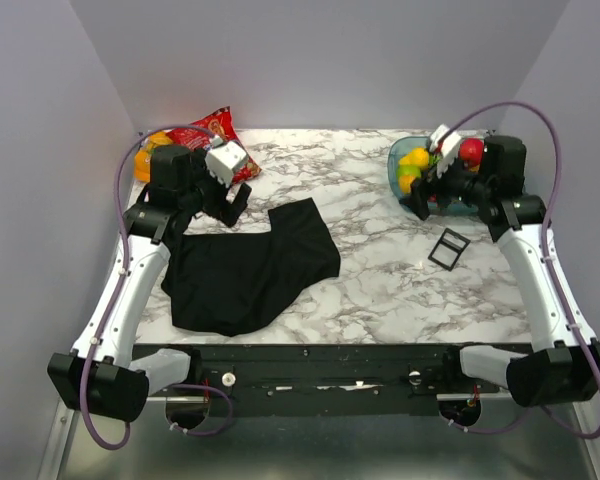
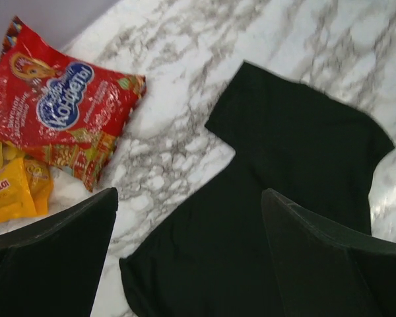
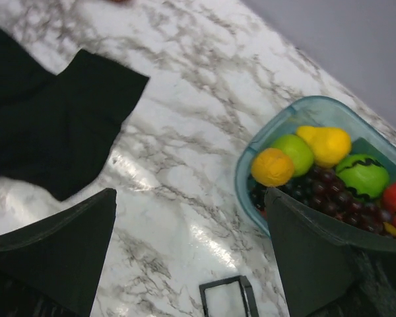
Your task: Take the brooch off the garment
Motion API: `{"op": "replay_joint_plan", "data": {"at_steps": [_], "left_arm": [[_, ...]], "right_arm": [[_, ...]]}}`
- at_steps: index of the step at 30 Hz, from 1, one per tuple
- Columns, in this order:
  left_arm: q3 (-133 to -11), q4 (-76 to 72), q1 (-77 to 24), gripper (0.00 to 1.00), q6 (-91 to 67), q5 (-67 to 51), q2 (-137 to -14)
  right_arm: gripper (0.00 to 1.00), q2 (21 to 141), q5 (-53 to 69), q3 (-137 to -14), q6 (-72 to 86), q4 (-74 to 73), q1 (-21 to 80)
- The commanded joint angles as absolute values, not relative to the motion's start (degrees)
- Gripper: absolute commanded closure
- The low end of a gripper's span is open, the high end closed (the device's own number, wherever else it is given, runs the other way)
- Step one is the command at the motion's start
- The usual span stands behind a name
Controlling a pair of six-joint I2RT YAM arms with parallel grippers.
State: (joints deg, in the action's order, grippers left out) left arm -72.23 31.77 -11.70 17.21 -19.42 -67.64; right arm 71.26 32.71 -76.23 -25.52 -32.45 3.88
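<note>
The garment [image 1: 250,265] is a black T-shirt lying crumpled on the left half of the marble table, also seen in the left wrist view [image 2: 284,165] and the right wrist view [image 3: 46,119]. The brooch does not show in any view. My left gripper [image 1: 227,203] hangs open high above the shirt's far left edge, with nothing between its fingers [image 2: 188,198]. My right gripper [image 1: 427,195] is raised at the back right by the fruit bowl. It is also open and empty [image 3: 190,195], above the bowl's left edge.
A small black square tray [image 1: 448,249] [image 3: 228,297] lies right of the shirt. A blue bowl [image 1: 395,160] [image 3: 251,152] of fruit stands at the back right. Red [image 1: 225,125] [image 2: 59,105] and yellow [image 2: 13,188] snack packets lie at the back left. Grey walls enclose the table.
</note>
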Motion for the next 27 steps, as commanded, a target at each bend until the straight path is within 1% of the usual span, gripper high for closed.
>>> {"op": "replay_joint_plan", "data": {"at_steps": [1, 3, 4, 9, 11, 12, 15, 20, 22, 24, 27], "left_arm": [[-67.9, 50.0, -12.0, 0.03, 35.7, -23.9, -63.2], [-65.1, 55.1, -12.0, 0.06, 40.8, -22.0, -62.7], [-63.9, 56.0, -11.9, 0.07, 41.9, -21.1, -62.1], [-55.1, 57.6, -11.9, 0.14, 47.1, -16.7, -58.7], [-53.0, 58.2, -11.9, 0.15, 49.1, -15.7, -57.2], [-52.7, 59.2, -11.9, 0.18, 49.5, -15.1, -56.9], [-52.4, 62.4, -11.4, 0.21, 50.6, -14.5, -56.0], [-47.4, 62.3, -11.4, 0.21, 50.9, -14.9, -52.9], [-46.3, 62.8, -11.4, 0.22, 51.3, -14.6, -52.3], [-46.0, 63.9, -11.3, 0.22, 52.1, -13.3, -52.1], [-45.0, 65.1, -11.3, 0.25, 53.3, -11.5, -51.0]], "right_arm": [[0.02, 65.6, 45.2, -66.9, -49.3, -35.5, 8.3], [0.07, 65.7, 44.7, -63.2, -55.3, -38.2, 11.1], [0.09, 65.7, 43.9, -61.9, -60.8, -38.7, 14.0], [0.16, 68.0, 37.5, -52.1, -72.6, -34.6, 23.4], [0.18, 70.0, 35.7, -50.7, -76.4, -32.4, 27.6], [0.18, 70.9, 35.5, -50.4, -77.2, -32.0, 28.7], [0.2, 74.6, 35.6, -51.2, -79.4, -31.6, 32.2], [0.2, 81.3, 33.7, -53.3, -81.3, -28.1, 37.1], [0.26, 85.9, 32.4, -55.1, -80.9, -27.3, 39.0], [0.35, 90.6, 30.2, -58.2, -81.0, -27.3, 39.8], [0.4, 94.5, 27.5, -61.3, -81.4, -26.9, 40.3]]}}
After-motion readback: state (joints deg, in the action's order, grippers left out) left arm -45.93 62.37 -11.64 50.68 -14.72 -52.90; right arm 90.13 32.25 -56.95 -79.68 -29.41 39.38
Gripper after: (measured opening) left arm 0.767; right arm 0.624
